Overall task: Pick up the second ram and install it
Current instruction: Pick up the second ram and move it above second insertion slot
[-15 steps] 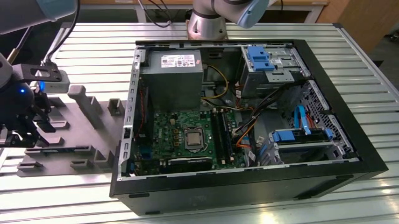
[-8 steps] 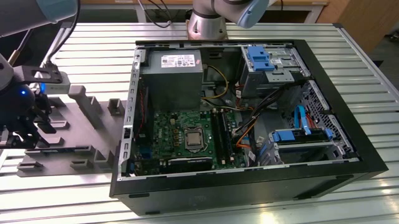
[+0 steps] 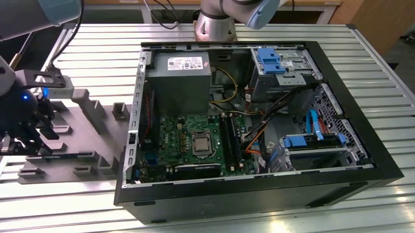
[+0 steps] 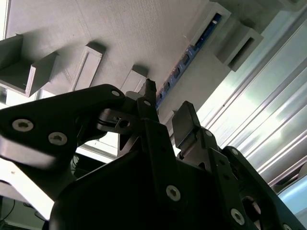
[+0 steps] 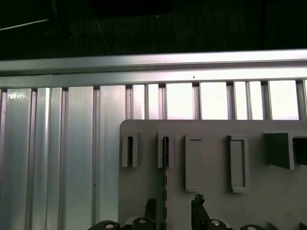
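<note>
At the tabletop's edge on the exterior view's left, the arm's black gripper [image 3: 29, 143] hangs over a flat grey plastic holder plate [image 3: 107, 141] with raised slotted blocks. The plate lies on the ribbed aluminium tabletop [image 3: 363, 53], close beside the computer case. The second ram [image 5: 165, 184], a long thin blue circuit-board stick, stands on edge in a slot of that plate, near the plate's front edge in the exterior view. In the second wrist view the second ram [image 4: 184, 62] shows as a blue strip running between two grey blocks. In both wrist views the jaws stand apart, one on each side of the stick's line. The stick runs nearer to one of them, and I cannot tell whether it touches.

Further right lies a black metal tower case [image 3: 259, 196] on its side with the panel off. Inside, towards its far wall, sits a grey box-shaped power supply [image 3: 180, 82]. Below that is a large green motherboard [image 3: 172, 133], with long black memory slots [image 3: 230, 141] along its right side. Nearest the case's right wall are blue plastic drive brackets [image 3: 269, 59].
</note>
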`<state>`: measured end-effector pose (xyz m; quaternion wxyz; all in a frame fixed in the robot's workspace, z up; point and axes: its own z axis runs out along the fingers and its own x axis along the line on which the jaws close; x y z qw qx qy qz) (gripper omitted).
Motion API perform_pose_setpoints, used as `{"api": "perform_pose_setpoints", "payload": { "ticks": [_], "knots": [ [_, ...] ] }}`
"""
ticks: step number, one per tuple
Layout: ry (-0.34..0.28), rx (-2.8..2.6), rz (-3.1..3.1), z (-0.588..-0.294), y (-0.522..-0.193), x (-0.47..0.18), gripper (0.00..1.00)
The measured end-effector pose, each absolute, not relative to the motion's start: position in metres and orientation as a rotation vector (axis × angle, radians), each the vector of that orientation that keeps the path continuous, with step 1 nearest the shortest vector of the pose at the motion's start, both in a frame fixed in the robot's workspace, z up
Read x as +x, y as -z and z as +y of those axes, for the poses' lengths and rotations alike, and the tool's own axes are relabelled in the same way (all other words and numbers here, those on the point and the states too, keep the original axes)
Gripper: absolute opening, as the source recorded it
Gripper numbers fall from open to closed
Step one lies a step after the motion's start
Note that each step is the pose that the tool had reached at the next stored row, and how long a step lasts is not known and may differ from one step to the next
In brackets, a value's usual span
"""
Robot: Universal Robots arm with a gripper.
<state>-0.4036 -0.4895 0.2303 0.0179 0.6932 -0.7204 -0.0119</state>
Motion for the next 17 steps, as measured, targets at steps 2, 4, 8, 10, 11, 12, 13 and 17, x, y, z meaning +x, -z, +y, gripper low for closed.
{"api": "perform_pose_setpoints", "payload": {
  "ticks": [2, 4, 8, 10, 11, 12, 13, 17],
  "knots": [
    [0.037, 2.154, -2.237, -0.4895, -0.2298, -0.4036, 0.42],
    [0.037, 2.155, -2.237, -0.4895, -0.2294, -0.4036, 0.42],
    [0.037, 2.156, -2.235, -0.4895, -0.2285, -0.4036, 0.42],
    [0.037, 2.157, -2.235, -0.4895, -0.2279, -0.4036, 0.42],
    [0.037, 2.157, -2.235, -0.4895, -0.2276, -0.4036, 0.42],
    [0.037, 2.157, -2.234, -0.4895, -0.2272, -0.4036, 0.42],
    [0.037, 2.157, -2.234, -0.4895, -0.2269, -0.4036, 0.42],
    [0.037, 2.158, -2.233, -0.4895, -0.2259, -0.4036, 0.42]
  ]
}}
